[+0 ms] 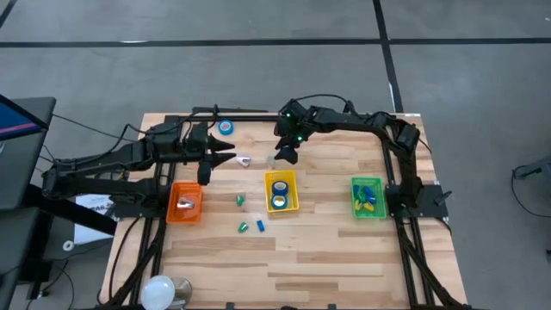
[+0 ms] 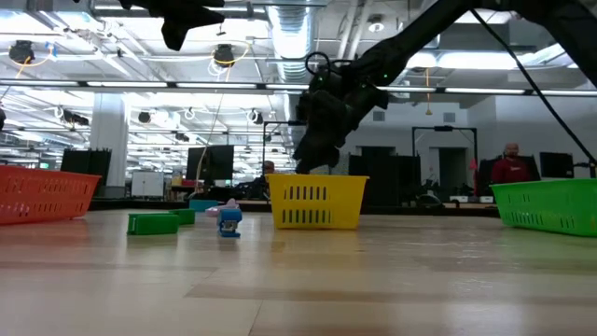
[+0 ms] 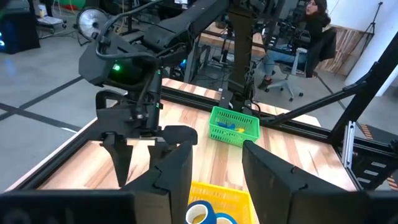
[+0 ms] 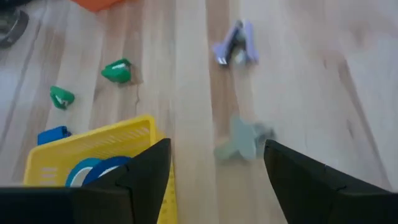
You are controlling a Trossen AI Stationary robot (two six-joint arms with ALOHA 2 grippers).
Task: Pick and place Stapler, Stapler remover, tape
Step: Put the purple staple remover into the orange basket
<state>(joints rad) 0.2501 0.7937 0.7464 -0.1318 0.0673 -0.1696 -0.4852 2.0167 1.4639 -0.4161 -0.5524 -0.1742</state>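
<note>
My right gripper (image 1: 285,156) hangs open over the table just beyond the far edge of the yellow basket (image 1: 294,204). That basket holds blue tape rolls (image 1: 280,192) with pale centre holes. One more tape roll (image 1: 225,127) lies flat near the table's far edge. In the right wrist view a lilac staple remover (image 4: 236,45) and a blurred grey-green piece (image 4: 244,140) lie on the wood ahead of the open fingers (image 4: 211,168). My left gripper (image 1: 231,158) is open, held above the table left of the lilac remover (image 1: 244,160). Small staplers can be made out.
An orange basket (image 1: 172,211) with a pale item inside stands at the left. A green basket (image 1: 353,200) with blue and yellow pieces stands at the right. Small green staplers (image 1: 240,200), (image 1: 243,227) and a blue one (image 1: 259,226) lie near the yellow basket. A person sits beyond the table (image 3: 311,25).
</note>
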